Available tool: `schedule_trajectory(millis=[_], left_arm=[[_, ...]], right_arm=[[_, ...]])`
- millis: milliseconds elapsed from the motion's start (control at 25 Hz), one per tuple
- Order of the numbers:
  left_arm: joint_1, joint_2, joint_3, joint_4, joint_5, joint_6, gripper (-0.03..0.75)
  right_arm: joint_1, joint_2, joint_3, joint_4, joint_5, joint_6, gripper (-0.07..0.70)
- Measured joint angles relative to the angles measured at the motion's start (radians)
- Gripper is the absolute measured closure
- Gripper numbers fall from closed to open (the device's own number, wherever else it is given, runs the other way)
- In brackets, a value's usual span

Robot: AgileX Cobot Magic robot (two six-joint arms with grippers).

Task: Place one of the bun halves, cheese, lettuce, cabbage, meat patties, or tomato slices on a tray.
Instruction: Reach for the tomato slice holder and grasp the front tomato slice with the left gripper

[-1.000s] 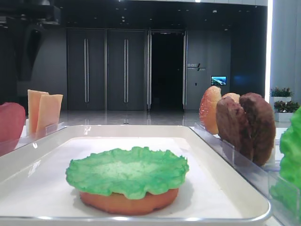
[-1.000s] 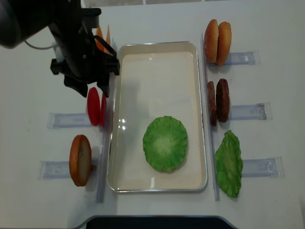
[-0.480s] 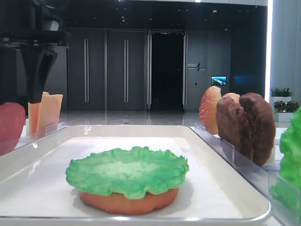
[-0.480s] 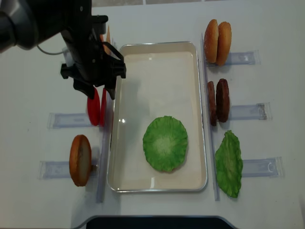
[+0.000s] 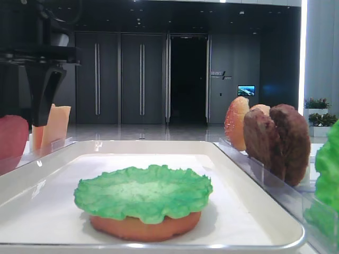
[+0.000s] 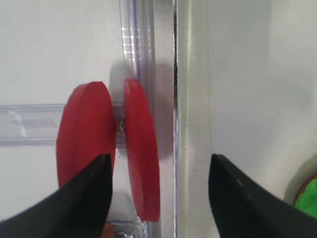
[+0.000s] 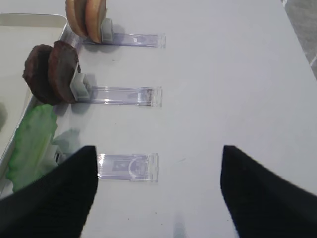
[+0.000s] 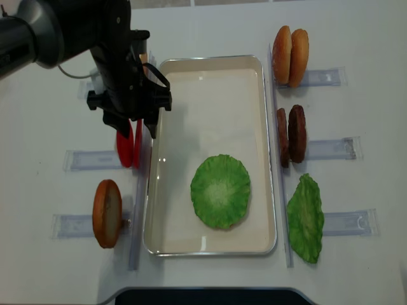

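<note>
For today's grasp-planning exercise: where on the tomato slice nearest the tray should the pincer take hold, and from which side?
Probably its top edge, from above, fingers on the two flat faces. The tomato slice stands on edge in its holder, beside the tray; the left pincer hangs open low down, close to it.

Behind the white tabletop (image 8: 356, 38), a dim hall is stretching back: dark panelled doors (image 5: 119, 79) with long vertical handles are standing shut, one doorway (image 5: 188, 79) is gaping black. A small screen (image 5: 246, 90) is glowing blue on the wall, potted plants (image 5: 317, 103) are sitting far right, and ceiling spots are reflecting off the polished floor (image 5: 143, 132).
</note>
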Motion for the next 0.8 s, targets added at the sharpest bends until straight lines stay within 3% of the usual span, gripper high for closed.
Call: schedule_trajectory(millis=[640,800], left_arm=[[0.0,0.045,-0.001,0.003,-0.012,-0.004,0.277],[0.0,0.045,-0.001,0.003,0.007,-0.005,0.355]], right_arm=[[0.0,0.0,0.0,0.0,0.0,0.0,0.108],[0.0,0.0,0.0,0.0,0.0,0.0,0.108]])
